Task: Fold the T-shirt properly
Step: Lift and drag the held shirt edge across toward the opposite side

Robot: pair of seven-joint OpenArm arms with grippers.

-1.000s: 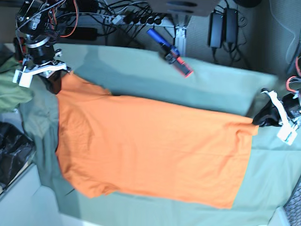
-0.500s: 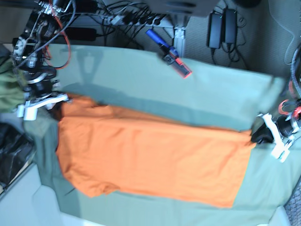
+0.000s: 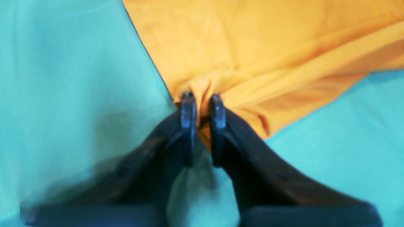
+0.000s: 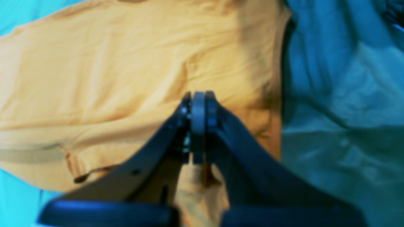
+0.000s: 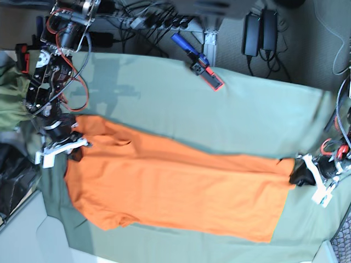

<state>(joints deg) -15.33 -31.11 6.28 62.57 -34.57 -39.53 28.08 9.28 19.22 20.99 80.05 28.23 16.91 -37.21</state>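
The orange T-shirt (image 5: 175, 192) lies lengthwise on the pale green table cloth (image 5: 230, 115), its far edge folded over toward the near side. At the shirt's left end in the base view my right gripper (image 5: 70, 149) is shut on the cloth. The right wrist view shows its pads pressed together (image 4: 199, 105) over the T-shirt (image 4: 94, 72), with orange cloth hanging between the fingers. At the shirt's right end my left gripper (image 5: 299, 172) holds a corner. In the left wrist view its jaws (image 3: 203, 104) stand slightly apart around a bunched fold of the T-shirt (image 3: 252, 47).
An olive green garment (image 5: 10, 104) is bunched at the table's left edge, with a black bag (image 5: 13, 178) below it. A blue and red tool (image 5: 198, 61) lies at the far edge. Power bricks (image 5: 260, 30) and cables sit beyond it.
Both grippers moved toward the near edge, drawing the shirt's far edge over itself so the shirt looks narrower. The left gripper's jaws have parted a little.
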